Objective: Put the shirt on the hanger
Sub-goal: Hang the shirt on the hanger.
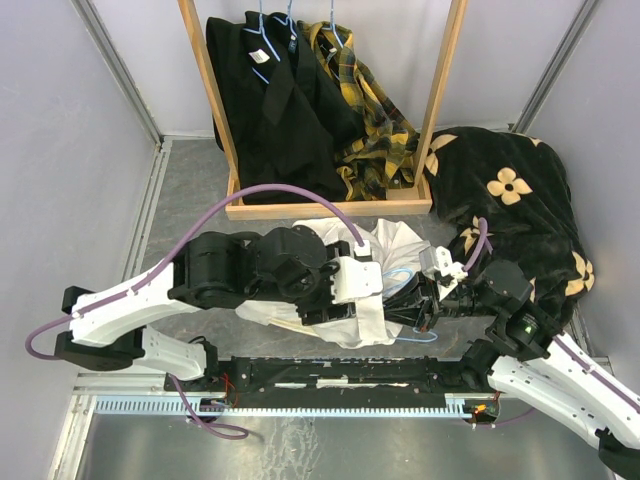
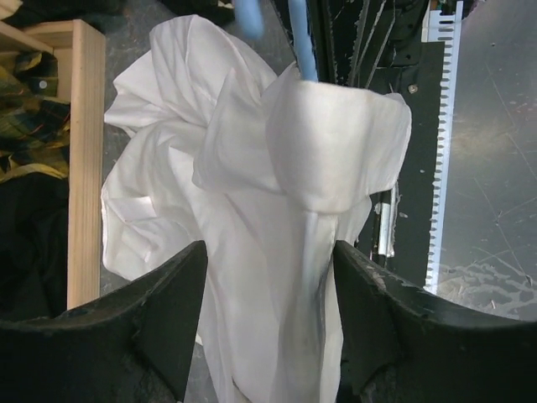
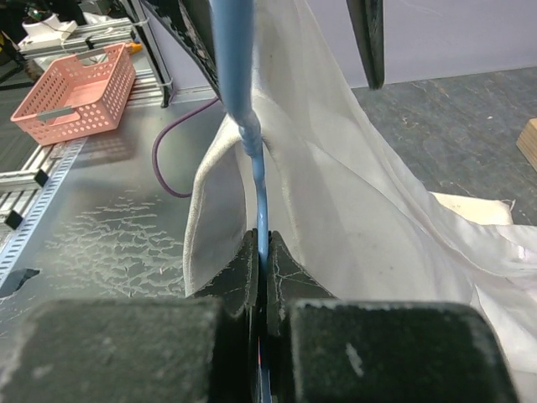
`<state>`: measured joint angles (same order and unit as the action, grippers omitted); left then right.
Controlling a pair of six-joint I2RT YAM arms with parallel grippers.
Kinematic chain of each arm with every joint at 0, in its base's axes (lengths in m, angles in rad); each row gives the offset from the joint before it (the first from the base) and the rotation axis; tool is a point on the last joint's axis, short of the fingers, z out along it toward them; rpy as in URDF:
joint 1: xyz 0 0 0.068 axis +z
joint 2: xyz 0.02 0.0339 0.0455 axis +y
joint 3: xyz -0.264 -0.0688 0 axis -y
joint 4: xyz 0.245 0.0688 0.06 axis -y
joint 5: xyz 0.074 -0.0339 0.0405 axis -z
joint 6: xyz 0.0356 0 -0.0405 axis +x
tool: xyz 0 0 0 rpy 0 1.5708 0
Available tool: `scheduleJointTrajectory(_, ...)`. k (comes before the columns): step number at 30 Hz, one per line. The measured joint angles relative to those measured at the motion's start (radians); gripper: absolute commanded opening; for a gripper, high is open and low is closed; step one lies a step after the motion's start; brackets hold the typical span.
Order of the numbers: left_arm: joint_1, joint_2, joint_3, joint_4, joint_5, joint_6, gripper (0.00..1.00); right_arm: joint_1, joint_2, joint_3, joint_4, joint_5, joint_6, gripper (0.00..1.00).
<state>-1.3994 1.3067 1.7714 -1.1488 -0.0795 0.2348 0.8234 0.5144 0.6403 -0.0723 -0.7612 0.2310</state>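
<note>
The white shirt (image 1: 395, 240) lies bunched in the middle of the table, just in front of the wooden rack. Part of it is draped over the light-blue wire hanger (image 1: 400, 273). My left gripper (image 1: 383, 292) is open. In the left wrist view its jaws stand wide apart on either side of a hanging fold of the shirt (image 2: 252, 185), with the hanger (image 2: 302, 42) beyond. My right gripper (image 3: 263, 252) is shut on the hanger wire (image 3: 239, 84), which runs up beside the shirt cloth (image 3: 336, 193). In the top view it (image 1: 425, 300) sits right of the shirt.
A wooden rack (image 1: 330, 208) at the back holds black and yellow plaid clothes on blue hangers. A black blanket with cream flowers (image 1: 510, 190) lies at the right. A black rail (image 1: 330, 375) runs along the near edge. A pink basket (image 3: 75, 88) stands off the table.
</note>
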Motion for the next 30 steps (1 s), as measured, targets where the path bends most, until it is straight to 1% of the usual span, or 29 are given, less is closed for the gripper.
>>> scheduleJointTrajectory(8, 0.0, 0.029, 0.0, 0.019, 0.08, 0.003, 0.45, 0.0, 0.013, 0.021, -0.042, -0.008, -0.023, 0.0)
scheduleJointTrajectory(10, 0.0, 0.029, 0.0, 0.021, 0.09, 0.003, 0.38, 0.0, 0.018, 0.025, -0.049, -0.008, -0.027, 0.0)
scheduleJointTrajectory(12, 0.0, 0.029, 0.0, 0.021, 0.094, 0.003, 0.24, 0.0, 0.019, 0.029, -0.06, -0.007, -0.034, 0.0)
scheduleJointTrajectory(14, 0.0, 0.028, 0.0, 0.021, 0.1, 0.002, 0.07, 0.0, 0.019, 0.034, -0.071, -0.006, -0.041, 0.02)
scheduleJointTrajectory(15, 0.0, 0.028, 0.0, 0.021, 0.1, 0.002, 0.03, 0.0, 0.019, 0.039, -0.08, -0.005, -0.046, 0.04)
scheduleJointTrajectory(16, 0.0, 0.027, -0.004, 0.022, 0.1, 0.0, 0.03, 0.0, 0.019, 0.044, -0.086, -0.005, -0.048, 0.08)
scheduleJointTrajectory(18, 0.0, 0.023, -0.016, 0.03, 0.1, -0.006, 0.03, 0.0, 0.018, 0.052, -0.108, -0.001, -0.053, 0.22)
scheduleJointTrajectory(21, 0.0, 0.004, -0.059, 0.036, 0.098, -0.019, 0.03, 0.0, 0.012, 0.066, -0.132, 0.013, -0.056, 0.39)
scheduleJointTrajectory(22, -0.001, -0.003, -0.075, 0.034, 0.092, -0.026, 0.03, 0.0, 0.008, 0.076, -0.142, 0.028, -0.059, 0.62)
scheduleJointTrajectory(23, -0.001, -0.012, -0.092, 0.03, 0.079, -0.034, 0.03, 0.0, 0.003, 0.087, -0.158, 0.046, -0.063, 0.67)
scheduleJointTrajectory(24, -0.001, -0.021, -0.108, 0.027, 0.063, -0.047, 0.03, 0.0, -0.002, 0.105, -0.182, 0.068, -0.065, 0.69)
scheduleJointTrajectory(26, -0.001, -0.038, -0.134, 0.026, 0.023, -0.078, 0.03, 0.0, -0.012, 0.148, -0.235, 0.136, -0.088, 0.71)
scheduleJointTrajectory(30, -0.001, -0.094, -0.188, 0.035, -0.08, -0.15, 0.03, 0.0, -0.039, 0.243, -0.353, 0.347, -0.105, 0.72)
